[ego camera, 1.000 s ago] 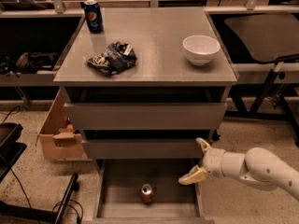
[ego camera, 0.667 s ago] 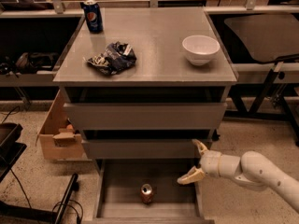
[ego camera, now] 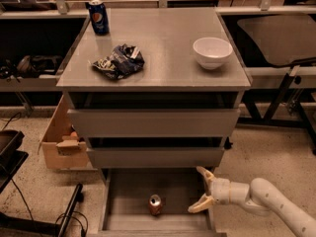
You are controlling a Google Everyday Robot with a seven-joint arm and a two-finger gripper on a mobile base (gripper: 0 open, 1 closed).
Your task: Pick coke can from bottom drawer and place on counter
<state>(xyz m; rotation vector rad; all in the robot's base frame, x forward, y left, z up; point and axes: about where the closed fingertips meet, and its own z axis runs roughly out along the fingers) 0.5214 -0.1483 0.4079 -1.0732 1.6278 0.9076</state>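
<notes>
Cabinet drawers stack in three below a grey, slightly glossy tabletop (ego camera: 168, 43). The bottom drawer (ego camera: 126, 196) is pulled out toward the camera, so its flat floor and low sides lie open to view. The coke can (ego camera: 156, 204) stands upright on that floor, roughly midway across the drawer, with its silver top and pull tab facing up. Nothing touches it.

The gripper (ego camera: 195, 190) hangs at the right side of the open drawer, near the can but apart from it, close to the drawer's right wall. Its jaws are spread wide and hold nothing. One pale finger points up toward the front of the middle drawer (ego camera: 155, 157), and the other angles down and left toward the can. The white arm (ego camera: 269, 201) behind it runs off toward the lower right corner of the view.

Above the open tray, the middle drawer and the top drawer (ego camera: 153, 122) show plain grey fronts, each with a dark gap over it.

Three things sit on the tabletop, well apart from one another. A blue Pepsi can (ego camera: 98, 17) stands upright at the far left corner. A crumpled dark bag (ego camera: 118, 61) lies left of centre, nearer the front edge. A white bowl (ego camera: 212, 52) rests on the right side.

On the speckled floor just beside the cabinet's left flank sits an open cardboard box (ego camera: 61, 142).
</notes>
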